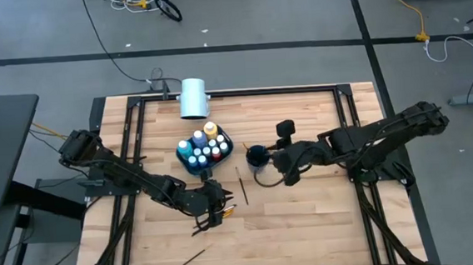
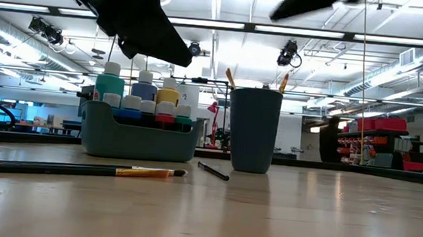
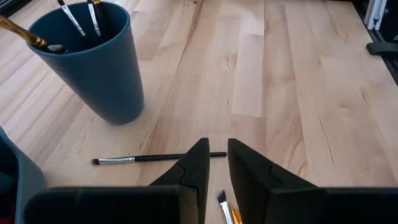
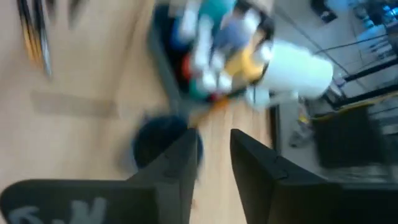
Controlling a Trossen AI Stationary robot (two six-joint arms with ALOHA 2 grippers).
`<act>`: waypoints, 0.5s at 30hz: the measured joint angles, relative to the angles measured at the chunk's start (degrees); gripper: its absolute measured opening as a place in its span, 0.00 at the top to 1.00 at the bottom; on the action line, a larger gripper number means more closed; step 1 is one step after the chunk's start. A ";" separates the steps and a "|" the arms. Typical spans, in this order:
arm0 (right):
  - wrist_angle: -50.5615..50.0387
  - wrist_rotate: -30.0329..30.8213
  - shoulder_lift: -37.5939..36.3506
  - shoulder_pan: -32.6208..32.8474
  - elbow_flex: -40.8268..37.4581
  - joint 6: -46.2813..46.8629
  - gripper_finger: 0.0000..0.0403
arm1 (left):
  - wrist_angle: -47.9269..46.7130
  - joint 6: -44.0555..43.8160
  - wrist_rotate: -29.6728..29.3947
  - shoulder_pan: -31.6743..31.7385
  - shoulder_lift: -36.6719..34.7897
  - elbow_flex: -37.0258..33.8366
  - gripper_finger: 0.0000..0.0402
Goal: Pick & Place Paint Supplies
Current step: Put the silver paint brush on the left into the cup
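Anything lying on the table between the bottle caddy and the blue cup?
One loose dark paintbrush lies on the wood between the caddy and the cup, slightly nearer the camera side; high and low views show it.

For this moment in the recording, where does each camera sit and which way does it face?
High view: overhead, straight down on the table; both arms show.
Low view: table height, level across to the cup and bottle caddy; arms are dark shapes above.
Left wrist: past its own end effector at a loose brush and the cup.
Right wrist: blurred, past its end effector toward cup and caddy.
Shared: all four show the cup.
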 joint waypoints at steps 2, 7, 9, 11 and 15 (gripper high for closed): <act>5.25 -3.26 0.00 0.27 0.02 4.72 0.73 | -0.01 0.00 0.00 0.00 0.00 0.00 0.84; 16.00 -18.81 0.77 0.86 -0.64 11.38 0.72 | -0.01 -0.69 0.00 0.00 0.00 0.00 0.84; 22.03 -22.64 1.35 1.73 -3.26 11.37 0.73 | -0.15 -2.16 0.09 -0.04 0.00 0.00 0.84; 28.28 -24.79 2.09 2.72 -6.50 11.76 0.73 | -0.58 -3.97 0.12 -0.36 0.00 0.00 0.84; 38.98 -27.02 3.99 4.80 -13.02 13.33 0.73 | -1.65 -7.30 5.42 -1.29 0.00 -0.04 0.84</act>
